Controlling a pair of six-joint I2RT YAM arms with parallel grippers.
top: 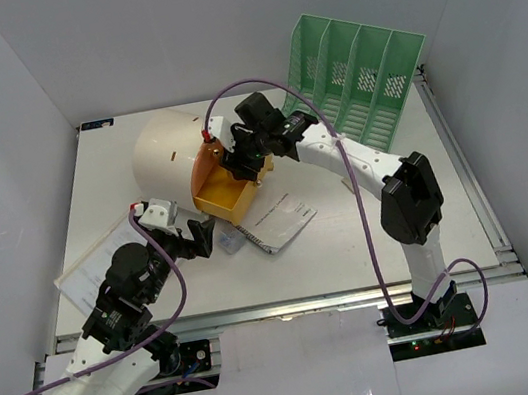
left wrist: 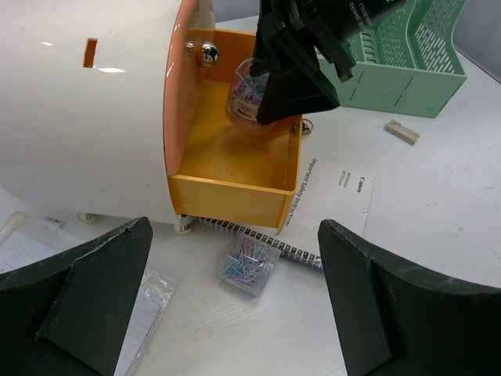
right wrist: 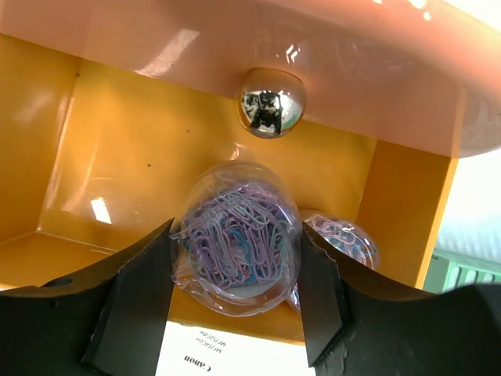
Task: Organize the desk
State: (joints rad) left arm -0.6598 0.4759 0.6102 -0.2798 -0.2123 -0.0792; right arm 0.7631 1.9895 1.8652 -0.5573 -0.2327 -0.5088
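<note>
Clamping R fingers (right wrist: pixel 137 305) on clear round plastic tub of purple clips (right wrist: pixel 235 239) over yellow drawer (left wrist: pixel 235 196) of cream cylindrical box (left wrist: pixel 78 102), holding L fingers (left wrist: pixel 94 298) apart above white worktop (left wrist: pixel 438 204).

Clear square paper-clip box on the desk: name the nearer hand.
Left. Left hand hovers open beside the clear square box; right hand is inside the yellow drawer, gripping a round jar.
</note>
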